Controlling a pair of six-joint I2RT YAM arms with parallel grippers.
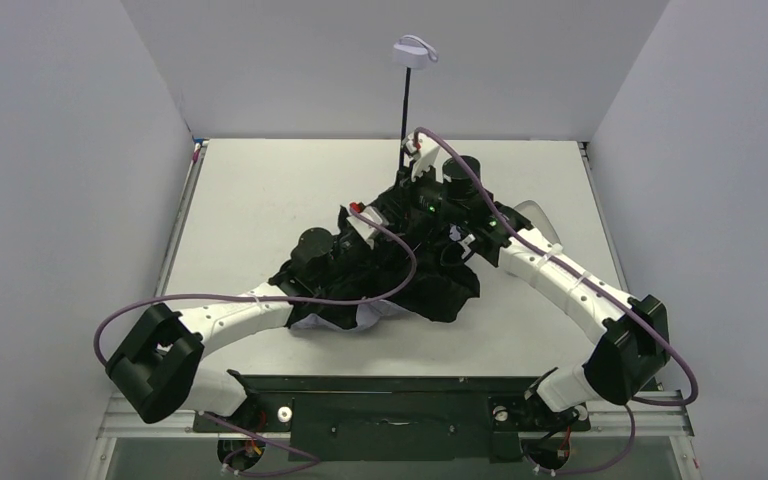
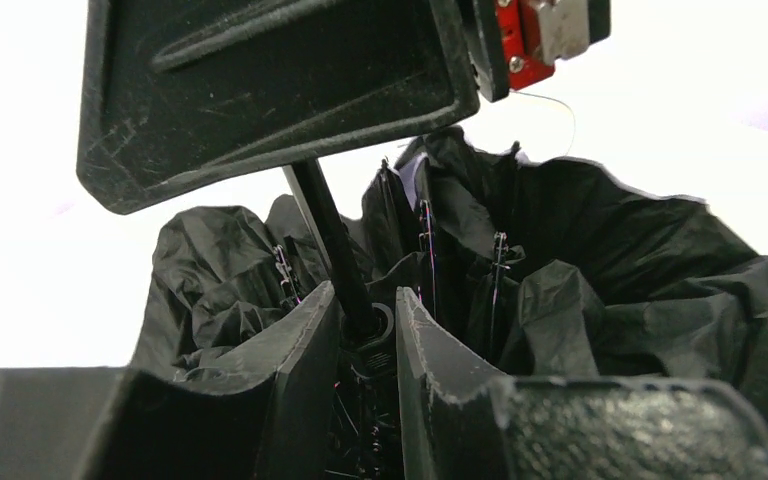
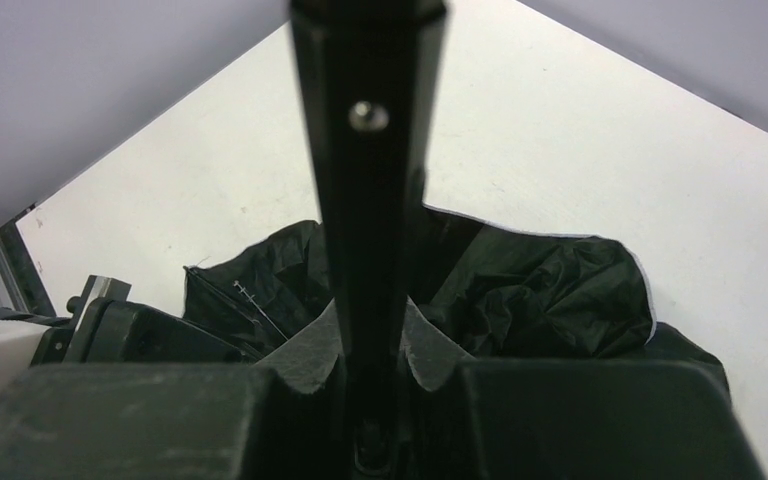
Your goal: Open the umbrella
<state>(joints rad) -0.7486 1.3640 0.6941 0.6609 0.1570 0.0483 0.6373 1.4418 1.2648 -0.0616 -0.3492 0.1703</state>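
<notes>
I judge this job as only just started: the umbrella [image 1: 440,290] is not open yet. It sits in the middle of the surface [image 1: 260,200] with its cloth [image 2: 600,260] in a crumpled heap. Its thin black shaft [image 1: 403,105] pokes straight up to the little pale knob [image 1: 415,50]. My right end effector [image 3: 370,360] is closed tight on the shaft partway up, and the rod is pinched between both fingers. My left end effector [image 2: 365,335] is lower down, loosely around the shaft where it goes into the cloth. I think it has the sliding ring there, but it is too dark to be sure. The big part is left: the ring has to slide along the shaft until the ribs [image 2: 497,262] spread out and lock. The cloth looks thin, soft and a bit shiny, black inside, with a pale edge [image 1: 345,322] peeking out below. The shaft is hard and smooth, with a small metal pin [image 3: 368,116] in it. The ribs are skinny wires.
</notes>
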